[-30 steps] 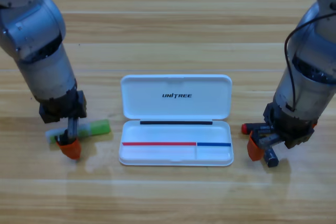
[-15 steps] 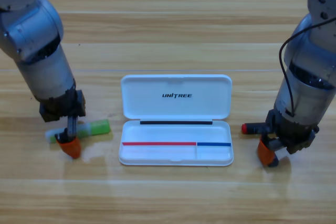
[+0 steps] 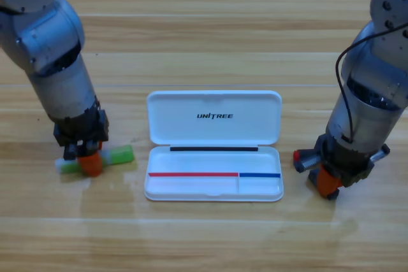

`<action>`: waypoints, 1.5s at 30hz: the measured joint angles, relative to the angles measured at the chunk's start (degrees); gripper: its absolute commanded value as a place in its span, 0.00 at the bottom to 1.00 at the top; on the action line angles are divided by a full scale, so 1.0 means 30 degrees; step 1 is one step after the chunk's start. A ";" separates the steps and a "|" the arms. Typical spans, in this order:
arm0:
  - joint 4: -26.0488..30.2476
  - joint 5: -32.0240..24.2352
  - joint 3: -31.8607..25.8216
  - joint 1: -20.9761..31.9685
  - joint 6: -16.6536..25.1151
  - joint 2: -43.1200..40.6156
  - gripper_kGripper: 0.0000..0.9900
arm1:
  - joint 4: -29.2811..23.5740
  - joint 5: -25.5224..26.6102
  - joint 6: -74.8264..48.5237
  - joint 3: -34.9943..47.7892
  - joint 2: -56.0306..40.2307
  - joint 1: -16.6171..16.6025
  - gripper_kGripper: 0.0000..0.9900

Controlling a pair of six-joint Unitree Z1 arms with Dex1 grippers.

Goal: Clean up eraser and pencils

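Note what you can't see: right gripper (image 3: 329, 181) points straight down right of white case (image 3: 213, 186), covering most of black-and-red pencil (image 3: 305, 158) — only red end and short dark stub show, just off case's right edge. Eraser not visible to you. Right finger gap hidden; grip unknown. Left gripper (image 3: 90, 162) sits on pale pencil with green cap (image 3: 115, 155), left of case — orange tip over its middle, spread unreadable. Case open on wooden table (image 3: 204, 42).

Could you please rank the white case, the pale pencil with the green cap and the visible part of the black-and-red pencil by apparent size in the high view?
1. White case.
2. Pale pencil, partly covered by the left claw.
3. Black-and-red pencil: only its red end shows beside the right claw, so its full size is uncertain.
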 measured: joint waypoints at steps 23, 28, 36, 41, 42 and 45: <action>0.8090 0.0762 -0.5475 -0.0404 -0.0985 -0.3803 0.00 | 0.5375 0.2220 -1.6889 -0.5456 -0.1153 0.0525 0.00; 0.8116 0.0762 -0.5475 -0.0698 -0.1066 -0.3803 0.00 | 0.5834 0.2220 -1.7354 -0.6819 0.0594 0.0685 0.00; 0.8117 0.0760 -0.5475 -0.1076 -0.1276 -0.3803 0.00 | 0.5877 0.2260 -1.8035 -0.7369 0.1399 0.0923 0.00; 0.8117 0.0752 -0.5475 -0.1275 -0.1449 -0.3803 0.00 | 0.5878 0.2478 -1.8128 -0.7866 0.1761 0.1074 0.00; 0.8117 0.0752 -0.5475 -0.1303 -0.1486 -0.3802 0.00 | 0.5878 0.2586 -1.8128 -0.7992 0.1968 0.1099 0.01; 0.8117 0.0750 -0.5475 -0.1397 -0.1556 -0.3802 0.00 | 0.5878 0.2903 -1.8128 -0.8017 0.2351 0.1195 0.01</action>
